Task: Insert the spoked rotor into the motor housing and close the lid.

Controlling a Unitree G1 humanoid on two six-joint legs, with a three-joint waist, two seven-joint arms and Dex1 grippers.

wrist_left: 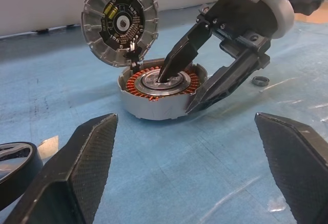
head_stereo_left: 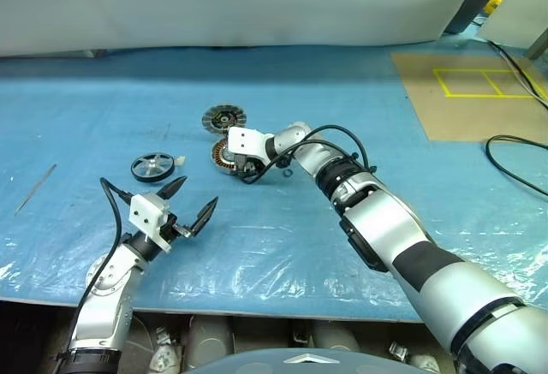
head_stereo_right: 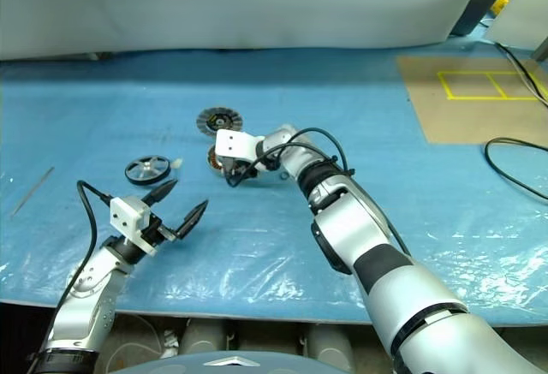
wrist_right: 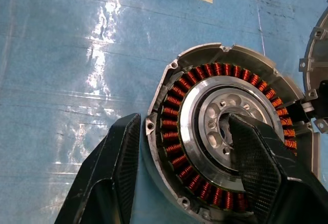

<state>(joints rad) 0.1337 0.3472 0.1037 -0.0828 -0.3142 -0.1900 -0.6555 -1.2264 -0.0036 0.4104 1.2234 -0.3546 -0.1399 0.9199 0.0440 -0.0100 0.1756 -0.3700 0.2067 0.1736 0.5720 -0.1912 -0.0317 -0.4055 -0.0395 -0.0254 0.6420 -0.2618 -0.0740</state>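
- While the blue plastic sheet [head_stereo_left: 282,246] covers most of the counter, everything of the task sits on it in the middle.
- Right hand [wrist_left: 190,89] reaches in from the right and tilts down over the motor housing [wrist_left: 154,101]: one black finger dips into the silver hub at the centre, the other stands outside the housing's wall, so the jaws straddle the rim and the ring of copper windings, clamped on it.
- Left hand [head_stereo_left: 190,203] hovers above the sheet near the front edge, jaws spread wide, holding nothing, well apart from the housing.
- Motor housing rests on the sheet, open side up, windings showing.
- Lid [wrist_left: 121,24] stands raised at the housing's far edge, hinged open, its inner face with a dark board showing in the left wrist view.
- Spoked rotor [head_stereo_left: 151,167] lies flat just left of the housing, apart from both hands.
- Small metal ring [wrist_left: 260,80] lies beside the right hand.
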